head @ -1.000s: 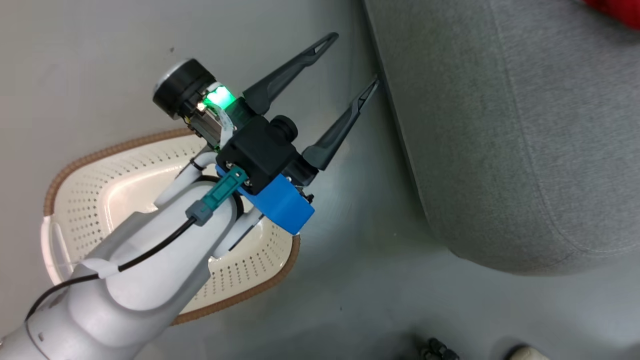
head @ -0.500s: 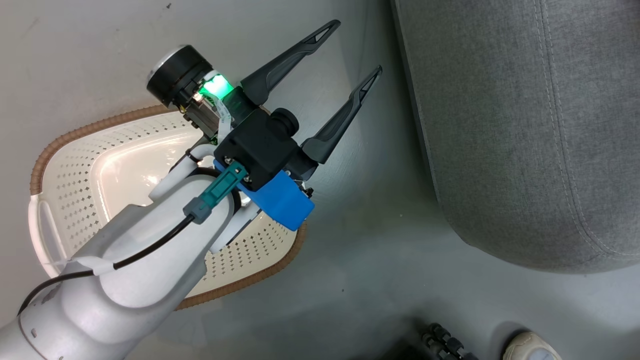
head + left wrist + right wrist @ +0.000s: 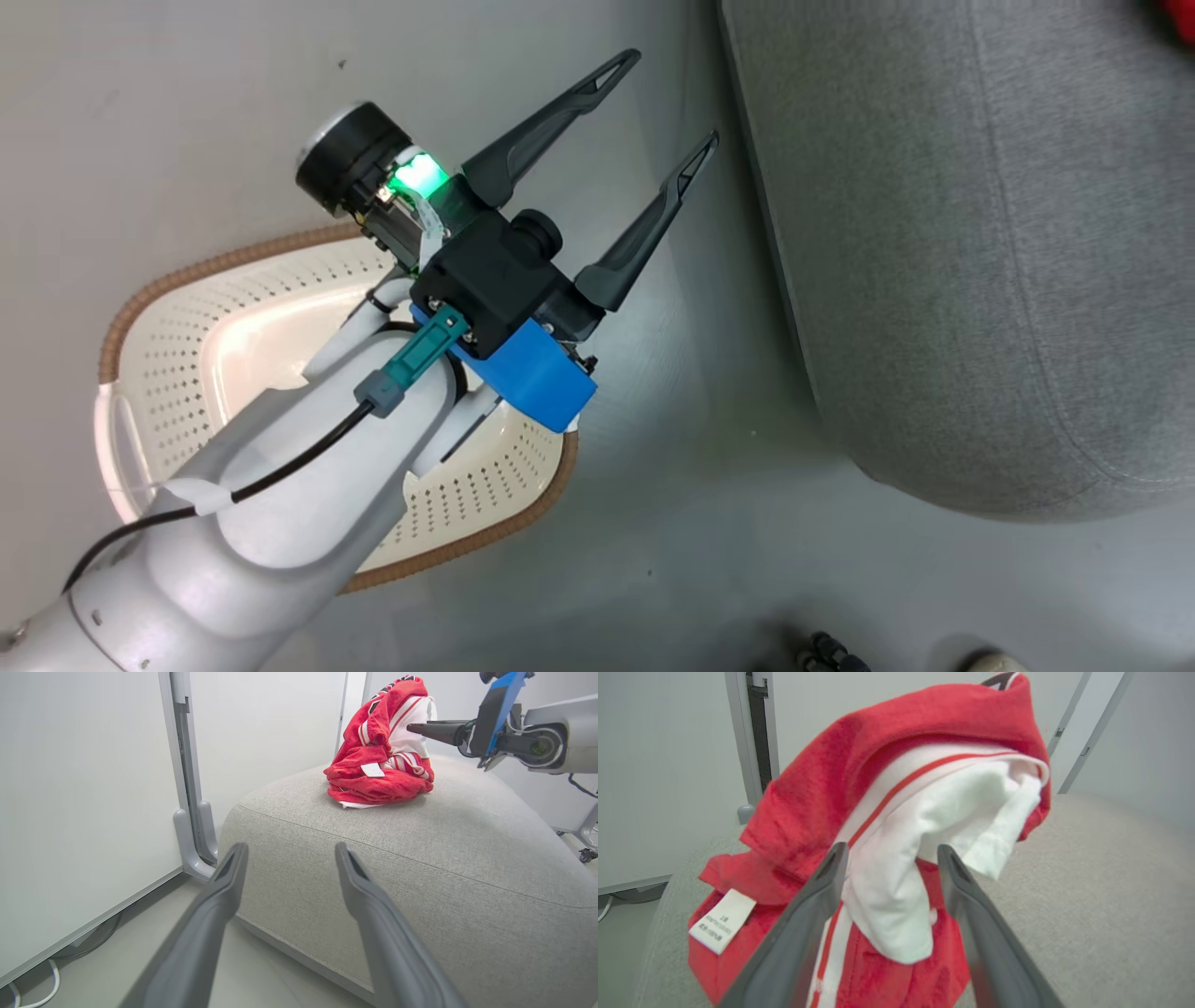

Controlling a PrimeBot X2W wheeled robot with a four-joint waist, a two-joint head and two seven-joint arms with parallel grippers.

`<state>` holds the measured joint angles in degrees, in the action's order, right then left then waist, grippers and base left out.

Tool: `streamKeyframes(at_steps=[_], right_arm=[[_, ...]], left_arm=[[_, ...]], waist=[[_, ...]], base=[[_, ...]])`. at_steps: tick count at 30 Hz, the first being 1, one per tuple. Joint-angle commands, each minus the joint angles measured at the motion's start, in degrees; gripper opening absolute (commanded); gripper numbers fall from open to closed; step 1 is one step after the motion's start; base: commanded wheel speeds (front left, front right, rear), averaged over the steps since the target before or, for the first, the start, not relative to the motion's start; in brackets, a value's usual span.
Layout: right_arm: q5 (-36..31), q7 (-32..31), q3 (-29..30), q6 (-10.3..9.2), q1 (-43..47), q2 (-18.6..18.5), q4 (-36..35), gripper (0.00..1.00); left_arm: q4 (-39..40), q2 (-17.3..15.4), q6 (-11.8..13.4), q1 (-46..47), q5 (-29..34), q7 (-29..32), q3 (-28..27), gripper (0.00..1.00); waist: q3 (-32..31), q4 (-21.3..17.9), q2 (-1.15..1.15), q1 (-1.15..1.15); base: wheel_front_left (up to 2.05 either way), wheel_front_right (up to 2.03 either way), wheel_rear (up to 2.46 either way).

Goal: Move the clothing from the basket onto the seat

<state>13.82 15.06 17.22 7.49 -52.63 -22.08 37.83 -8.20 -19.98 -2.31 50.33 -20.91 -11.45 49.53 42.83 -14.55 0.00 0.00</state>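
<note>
- At the far left of the head view, we have the basket (image 3: 177, 347) sitting on the grey floor (image 3: 700, 532). Its perforated wall and brown rim are showing, and the pale left forearm (image 3: 280, 485) crosses above it.
- Just right of that comes the left gripper (image 3: 668, 99), aimed up and rightward at the seat (image 3: 980, 280). Its two dark fingers are spread wide, there's nothing between them but floor, and a green light glows at the wrist.
- Through the left wrist camera we look along those same spread fingers. A white wall panel (image 3: 84, 788) and a grey post (image 3: 187, 779) stand on the left, and the seat's rounded corner is dead ahead. The fingertips are near the fabric but clear of it.
- Further right the seat takes over, light grey, with a stitched seam running round its edge.
- Up on top of it, there's the clothing (image 3: 355, 751): a crumpled red heap with white stripes. A small white tag (image 3: 372, 770) faces us, and one part rises in a peak above the rest.
- At the far right, the right gripper (image 3: 892, 848) reaches in level with that peak. In its own wrist view the fingers stand well apart, with a white fold hanging between them and red cloth arching over the tips.
- Nothing looks pinched there. Whether the cloth rests on a finger, we can't tell.
</note>
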Motion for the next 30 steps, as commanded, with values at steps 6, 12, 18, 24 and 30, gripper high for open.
streamKeyframes(at_steps=[6,12,18,24,30], right_arm=[[-0.8,0.2,2.3,0.01,8.3,2.1,-2.4,1.0],[-2.8,0.2,2.7,0.02,15.8,5.4,-10.5,1.0],[-4.1,0.2,-1.6,0.01,21.2,8.6,-18.6,1.0],[-4.0,0.2,-6.8,0.01,25.2,10.8,-24.1,1.0],[-4.1,0.2,-11.2,0.02,29.1,12.5,-26.9,1.0]], left_arm=[[-2.1,1.4,0.7,-2.4,-1.4,-2.3,-0.5,1.0],[-4.3,1.7,1.8,-6.2,-3.2,-3.5,-2.7,1.0],[-4.2,2.3,3.1,-11.7,-4.2,-3.8,-7.9,1.0],[-1.7,3.4,3.6,-18.4,-2.2,-3.8,-16.1,1.0],[0.6,5.1,2.9,-25.8,1.4,-3.8,-24.9,1.0]], waist=[[-6.4,0.4,0.0,0.0],[-12.5,0.6,0.0,0.0],[-18.7,1.7,0.0,0.0],[-23.5,3.9,0.0,0.0],[-27.6,6.3,0.0,0.0]], base=[[0.0,0.0,0.0],[0.0,0.0,0.0],[0.0,0.0,0.0],[0.0,0.0,0.0],[0.0,0.0,0.0]])
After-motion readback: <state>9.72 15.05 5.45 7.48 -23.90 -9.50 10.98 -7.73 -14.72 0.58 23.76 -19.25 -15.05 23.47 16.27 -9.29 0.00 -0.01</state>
